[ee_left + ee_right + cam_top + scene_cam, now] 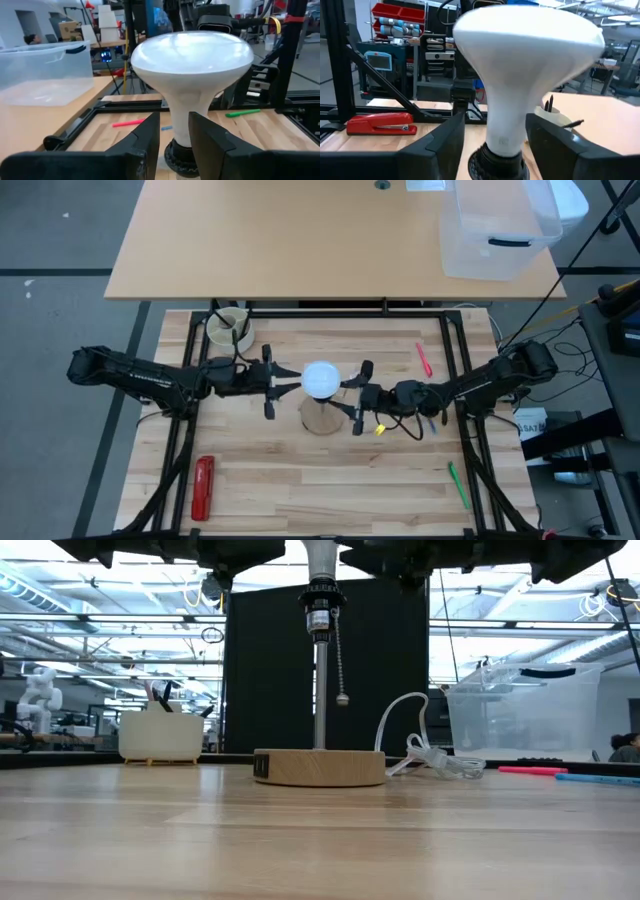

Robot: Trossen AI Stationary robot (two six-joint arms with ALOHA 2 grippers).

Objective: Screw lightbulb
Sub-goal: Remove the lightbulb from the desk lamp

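Observation:
The white lightbulb [320, 378] stands upright, its screw end in the black socket [319, 610] on top of a lamp pole that rises from a round wooden base [320, 767]. My left gripper [292, 382] is level on the bulb's left. Its fingers [147, 137] are a narrow gap apart, just in front of the bulb's neck [181, 117]. My right gripper [348, 385] is level on the bulb's right. It is half open, with one finger on either side of the neck [506, 125]. My left gripper comes level from the table's left, its tips at the neck just above the socket [180, 157]; whether they touch it I cannot tell. My right gripper comes level from the table's right; one finger [542, 142] borders the neck, and whether it touches I cannot tell.
A pull chain [340, 670] hangs from the socket and a white cord [430, 750] lies by the base. A white cup of tools [230, 328] is far left and a red stapler [203, 487] near left. Pink [424, 360] and green [457, 485] pens lie right, a clear bin [500, 230] beyond.

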